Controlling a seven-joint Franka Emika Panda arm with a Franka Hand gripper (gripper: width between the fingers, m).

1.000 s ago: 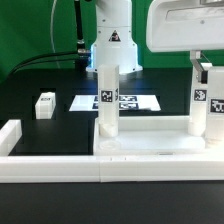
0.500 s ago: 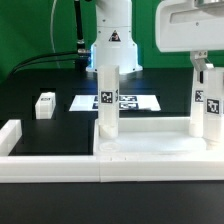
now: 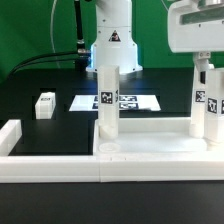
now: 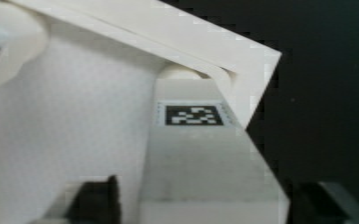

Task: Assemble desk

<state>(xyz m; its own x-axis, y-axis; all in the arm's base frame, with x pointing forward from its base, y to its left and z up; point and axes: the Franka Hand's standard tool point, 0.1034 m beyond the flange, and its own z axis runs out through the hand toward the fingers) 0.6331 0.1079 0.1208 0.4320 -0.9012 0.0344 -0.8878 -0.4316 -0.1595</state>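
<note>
Standing upright at about three o'clock in the exterior view, the gripped-side leg (image 3: 206,115) of the desk rises from the near right corner of the tabletop panel (image 3: 150,148), which lies flat on the black table (image 3: 50,130) from roughly five to six o'clock. The gripper (image 3: 205,66) hangs directly over this leg at two o'clock, its tips level with the leg's upper end. In the wrist view the two dark fingers (image 4: 98,200) stand spread on either side of the leg, and a dark gap shows between the leg and one of them, so the jaws are apart and not clamped on it. Whether the other finger touches the leg I cannot tell. That view also shows the leg's black-and-white tag (image 4: 195,115) and its far end meeting a rimmed corner of the panel.

A middle leg (image 3: 106,115) stands upright at the picture's centre, on the panel's far left corner, its tag facing the camera. A loose leg (image 3: 45,104) lies on the table at nine o'clock, well apart from the panel. The marker board (image 3: 135,102) lies flat behind the middle leg, toward twelve o'clock, in front of the robot base (image 3: 112,45). The low white border wall (image 3: 45,168) runs along the front edge from seven o'clock, touching the panel's near side.
</note>
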